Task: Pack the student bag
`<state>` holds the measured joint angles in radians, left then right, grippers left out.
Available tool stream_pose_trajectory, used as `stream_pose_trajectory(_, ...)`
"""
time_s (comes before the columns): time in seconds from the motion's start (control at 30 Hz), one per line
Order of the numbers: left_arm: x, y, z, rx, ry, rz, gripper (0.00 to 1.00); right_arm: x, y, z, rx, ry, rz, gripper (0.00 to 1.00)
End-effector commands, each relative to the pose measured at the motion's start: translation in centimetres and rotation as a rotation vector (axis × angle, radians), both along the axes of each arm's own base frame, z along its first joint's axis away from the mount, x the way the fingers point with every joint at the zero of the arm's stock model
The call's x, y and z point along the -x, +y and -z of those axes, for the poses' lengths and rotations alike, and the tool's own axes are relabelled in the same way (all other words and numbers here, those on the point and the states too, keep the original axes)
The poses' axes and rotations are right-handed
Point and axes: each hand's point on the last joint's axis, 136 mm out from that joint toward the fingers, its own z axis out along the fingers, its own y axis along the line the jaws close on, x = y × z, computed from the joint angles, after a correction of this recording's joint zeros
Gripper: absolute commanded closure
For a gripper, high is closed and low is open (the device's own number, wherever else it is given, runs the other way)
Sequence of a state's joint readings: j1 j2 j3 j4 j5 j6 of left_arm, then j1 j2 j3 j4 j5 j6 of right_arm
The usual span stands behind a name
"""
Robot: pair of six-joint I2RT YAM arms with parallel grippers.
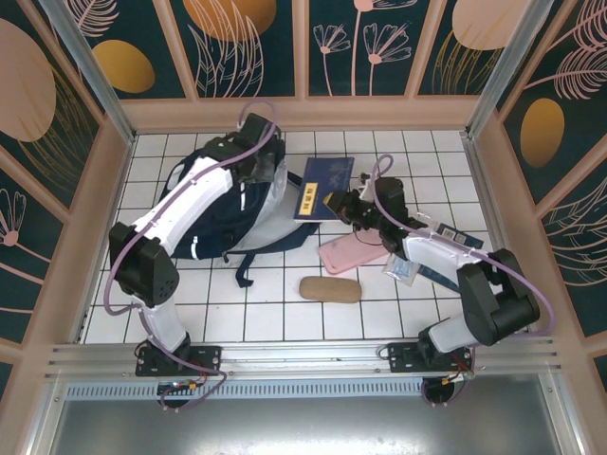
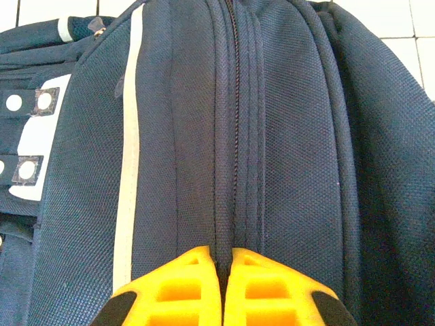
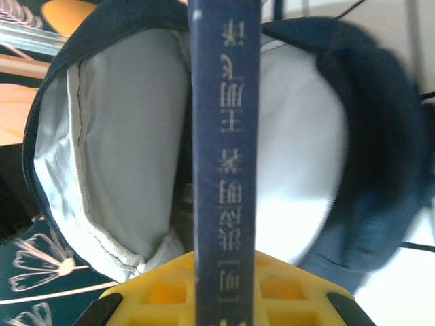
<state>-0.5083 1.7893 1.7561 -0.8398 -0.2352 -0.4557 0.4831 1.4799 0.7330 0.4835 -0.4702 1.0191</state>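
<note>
Navy fabric marks the bag [image 1: 223,213], which lies on the white tiles [image 1: 285,313] at about ten o'clock in the top view, its mouth turned toward three o'clock. The left claw [image 1: 258,169] sits on the bag's upper edge, at its twelve o'clock. The right claw [image 1: 334,202] holds a blue book [image 1: 322,185] just beside the mouth. A pink case [image 1: 353,254] and a brown pouch [image 1: 330,289] lie apart at five o'clock. From the left wrist, the left claw [image 2: 223,272] is pressed together, pinching a ridge of bag [image 2: 306,136] cloth beside the zip [image 2: 236,136], which runs toward twelve o'clock. From the right wrist, the right claw [image 3: 224,265] clamps the book [image 3: 224,136] upright, spine toward the camera, with the bag's pale lining [image 3: 129,156] gaping behind it on both sides. Judging from this, the book goes in next. It may catch the zip edge or the lining and stall if it enters off-centre. The thin pinch of cloth may slip, letting the mouth sag shut. A push on the book could also slide the whole bag away, since only that pinch restrains it.
</note>
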Motion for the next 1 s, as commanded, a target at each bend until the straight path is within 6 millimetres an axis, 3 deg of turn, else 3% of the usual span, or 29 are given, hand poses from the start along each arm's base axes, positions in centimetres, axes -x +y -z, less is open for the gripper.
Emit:
stream_pose_trajectory(0.0, -0.7, -0.2, -6.8, 0.152, -0.177, 0.035, 1.00, -1.5, 2.8, -3.6, -0.163, -0.114, 0.022, 1.00)
stream_pose_trajectory(0.23, -0.3, -0.1, -9.1, 0.251, -0.213, 0.057, 1.00, -1.9, 11.4, -2.5, -0.195, -0.086, -0.084, 1.00)
stream_pose_trajectory(0.4, -0.4, 0.0, -10.2, 0.326, -0.226, 0.064, 1.00, -2.9, 16.1, -1.7, -0.231, -0.065, -0.105, 1.00)
stream_pose_trajectory(0.53, -0.7, -0.2, -10.6, 0.363, -0.226, 0.058, 1.00, -3.7, 19.7, 0.4, -0.222, -0.017, -0.120, 1.00)
stream_pose_trajectory(0.73, -1.0, 0.0, -11.2, 0.393, -0.236, 0.049, 1.00, -5.3, 23.3, 4.2, -0.158, 0.065, -0.101, 1.00)
stream_pose_trajectory(0.83, -1.2, 0.4, -11.3, 0.396, -0.239, 0.038, 1.00, -5.5, 23.9, 6.1, -0.073, 0.114, -0.119, 1.00)
stream_pose_trajectory(0.97, -1.2, 0.4, -11.6, 0.402, -0.245, 0.043, 1.00, -4.8, 22.6, 7.2, 0.027, 0.117, -0.119, 0.67)
